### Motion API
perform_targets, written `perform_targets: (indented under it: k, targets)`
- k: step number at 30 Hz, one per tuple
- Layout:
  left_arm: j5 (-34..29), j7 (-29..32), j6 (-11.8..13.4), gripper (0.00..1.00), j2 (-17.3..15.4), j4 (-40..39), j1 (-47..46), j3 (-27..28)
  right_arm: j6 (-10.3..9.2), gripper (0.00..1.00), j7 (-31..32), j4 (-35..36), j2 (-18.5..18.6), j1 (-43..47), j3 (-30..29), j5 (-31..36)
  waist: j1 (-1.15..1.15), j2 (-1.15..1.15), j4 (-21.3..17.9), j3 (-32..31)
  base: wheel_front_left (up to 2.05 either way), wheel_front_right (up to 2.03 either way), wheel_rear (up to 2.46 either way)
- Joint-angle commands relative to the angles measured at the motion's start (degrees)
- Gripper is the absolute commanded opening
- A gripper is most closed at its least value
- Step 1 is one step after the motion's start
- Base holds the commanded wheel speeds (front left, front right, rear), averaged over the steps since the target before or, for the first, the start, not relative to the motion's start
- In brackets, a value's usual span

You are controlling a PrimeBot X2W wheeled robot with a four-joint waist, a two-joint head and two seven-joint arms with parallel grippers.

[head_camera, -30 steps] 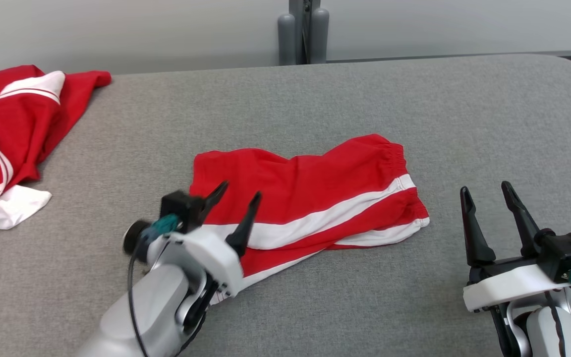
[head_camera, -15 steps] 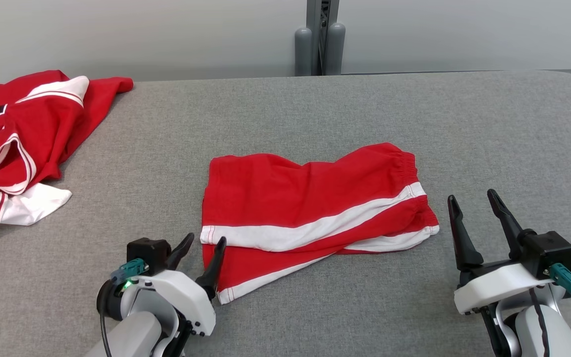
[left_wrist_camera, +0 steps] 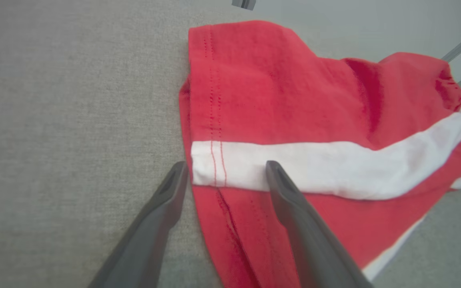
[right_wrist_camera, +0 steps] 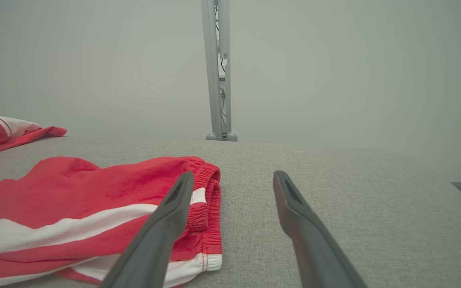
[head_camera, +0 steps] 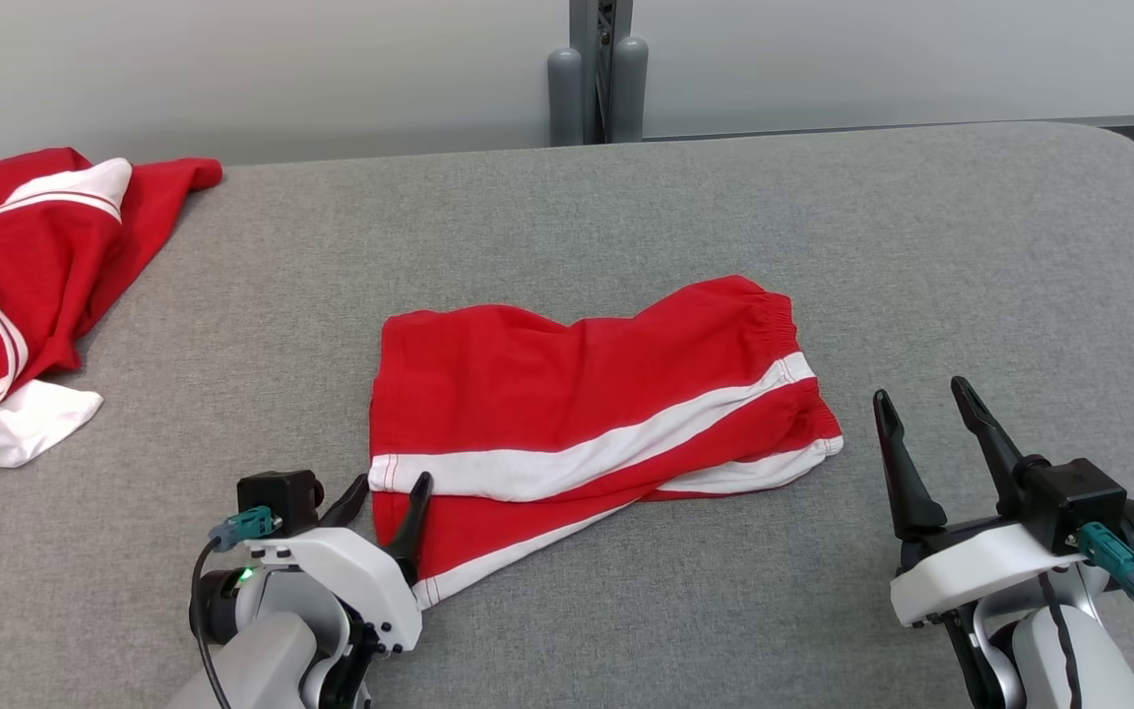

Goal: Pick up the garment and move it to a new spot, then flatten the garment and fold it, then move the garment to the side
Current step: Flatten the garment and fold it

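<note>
Red shorts (head_camera: 577, 414) with a white side stripe lie folded at the middle of the grey worktop (head_camera: 626, 217). Left end effector (head_camera: 391, 482) open, straddling their left hem. Right end effector (head_camera: 921, 391) open, just beside the waistband.

White wrist shells (head_camera: 971, 576) carry dark tapered fingers (head_camera: 900, 468), teal connectors (head_camera: 1108, 553) and black cables (head_camera: 197, 630).

Shorts (head_camera: 577, 394) – soft cloth; table (head_camera: 921, 246) – rough felt.

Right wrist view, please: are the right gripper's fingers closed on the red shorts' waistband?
No, the right gripper holds its fingers wide apart with bare grey surface between them, the red shorts lying to one side.
</note>
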State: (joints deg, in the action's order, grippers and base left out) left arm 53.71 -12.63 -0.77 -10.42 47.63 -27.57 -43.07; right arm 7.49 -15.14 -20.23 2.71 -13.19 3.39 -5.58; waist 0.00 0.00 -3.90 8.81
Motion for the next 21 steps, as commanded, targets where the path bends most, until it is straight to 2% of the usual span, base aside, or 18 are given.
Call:
perform_targets:
  k: [1, 4, 5, 11, 15, 17, 18, 21]
  targets:
    - [0.09, -0.18, -0.18, 1.0, -0.25, 0.73, -0.9, 0.08, 0.01, 1.0, -0.05, 0.01, 0.34, -0.12, -0.19, -0.1, 0.0, 0.0, -0.15, 0.1, 0.0, 0.0, 0.0]
    - [-0.37, -0.49, -0.86, 1.0, 0.15, 1.69, -1.68, -0.22, 0.01, 1.0, -0.05, 0.19, 0.34, -0.26, -0.38, -0.12, 0.0, 0.0, -0.38, 0.37, 0.0, 0.0, 0.0]
    - [-0.59, -0.6, -1.12, 0.96, 0.37, 1.8, -1.86, -0.39, 0.01, 1.0, -0.05, 0.33, 0.34, -0.23, -0.47, -0.11, 0.0, 0.0, -0.39, 0.43, 0.0, 0.0, 0.0]
    - [-2.02, -1.25, -1.18, 0.46, 0.99, 1.41, -2.26, -1.41, 0.01, 1.0, -0.05, 0.59, 0.34, 0.24, -1.25, 0.01, 0.0, 0.0, 0.05, 0.55, 0.0, 0.0, 0.0]
    - [-2.46, -1.23, -0.89, 0.24, 1.03, 1.04, -2.22, -1.93, 0.01, 1.0, -0.05, 0.71, 0.33, 0.22, -1.35, -0.21, 0.0, 0.0, 0.38, 0.63, 0.0, 0.0, 0.0]
    - [-2.67, -1.41, -0.58, 0.05, 1.05, 0.88, -2.63, -1.93, 0.01, 1.0, -0.05, 0.57, 0.34, -0.01, -1.06, -0.41, 0.0, 0.0, 0.42, 0.66, 0.0, 0.0, 0.0]
    - [-2.86, -1.48, -0.3, 0.0, 1.03, 0.74, -2.87, -1.9, 0.01, 1.0, -0.05, 0.39, 0.33, -0.19, -0.85, -0.48, 0.0, 0.0, 0.42, 0.69, 0.0, 0.0, 0.0]
    - [-3.38, -2.04, -0.03, 0.0, 1.01, -0.14, -3.26, -1.24, 0.01, 1.0, -0.05, -0.72, 0.33, -0.74, -0.03, 0.0, 0.0, 0.0, 0.47, 0.82, 0.0, 0.0, 0.0]
